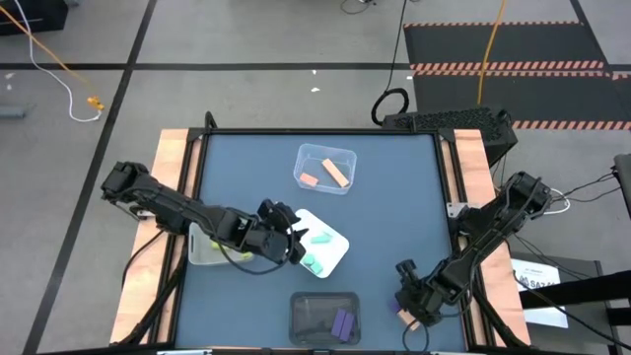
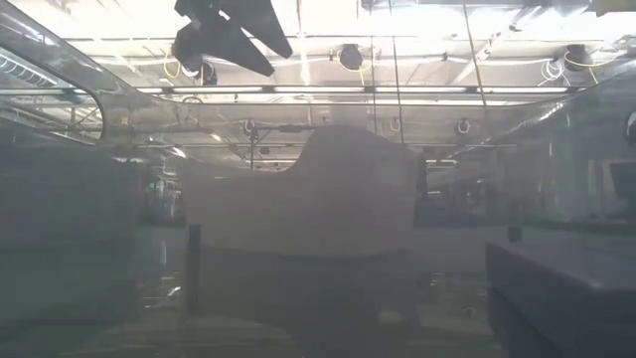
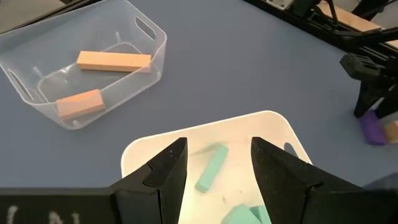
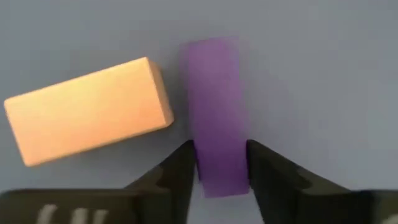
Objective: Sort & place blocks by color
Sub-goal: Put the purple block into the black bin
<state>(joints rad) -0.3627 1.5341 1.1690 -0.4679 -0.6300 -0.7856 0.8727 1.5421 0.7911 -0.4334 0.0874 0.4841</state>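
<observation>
Purple block (image 4: pixel 214 118), nearest the right wrist camera and just beside a salmon-orange block (image 4: pixel 87 111) at the table's near right edge, sat between the right gripper (image 4: pixel 217 163) fingers closing on its narrow sides, looking light, rigid and smooth-faced, while the left gripper (image 3: pixel 217 163) hung open over the white tray (image 3: pixel 273 127).

Clear bin (image 1: pixel 326 154), white bin (image 1: pixel 335 252) and dark bin (image 1: pixel 306 318) on blue table (image 1: pixel 394 207).

Purple block (image 4: pixel 214 124), salmon-orange block (image 4: pixel 87 112), mint-teal bar (image 3: pixel 211 168), blue table (image 1: pixel 394 197).
</observation>
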